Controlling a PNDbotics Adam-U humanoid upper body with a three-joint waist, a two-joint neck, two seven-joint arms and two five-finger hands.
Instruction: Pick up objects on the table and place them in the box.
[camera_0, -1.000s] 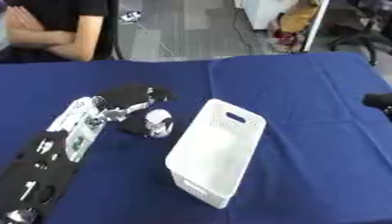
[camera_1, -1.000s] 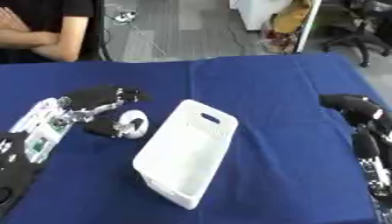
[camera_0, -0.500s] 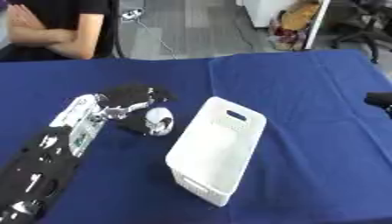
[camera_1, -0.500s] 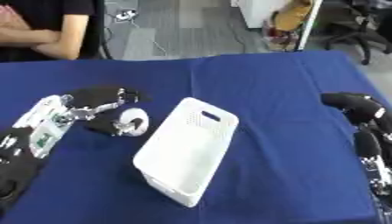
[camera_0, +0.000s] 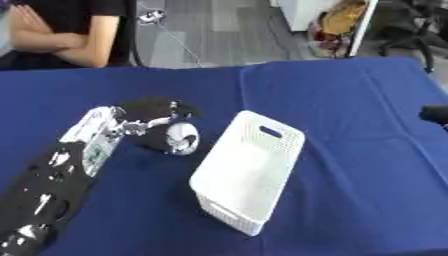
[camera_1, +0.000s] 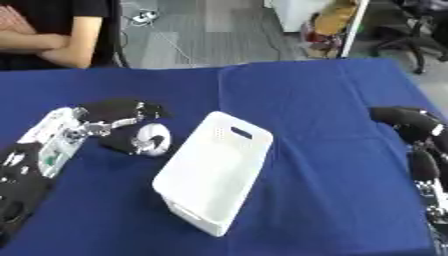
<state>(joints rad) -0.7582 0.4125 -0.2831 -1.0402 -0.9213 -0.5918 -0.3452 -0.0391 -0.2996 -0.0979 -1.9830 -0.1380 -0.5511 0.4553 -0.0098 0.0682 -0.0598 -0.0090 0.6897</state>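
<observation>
Two hands show over the blue table (camera_0: 350, 100). On the left, the left hand (camera_0: 150, 111) reaches in to a round black-and-white object (camera_0: 178, 140). Its fingers (camera_0: 179, 111) reach out along the far side of the object, with the thumb (camera_0: 144, 125) against its near side, so the object sits between them. Whether it is lifted clear of the cloth or resting on it cannot be told. Just beyond the fingertips, toward the middle of the table, stands the white box (camera_0: 247, 175), a perforated basket with a handle slot in its far wall, set askew. Well apart from it, the right hand (camera_1: 404, 120) shows at the right edge, its fingers spread open with nothing in them.
</observation>
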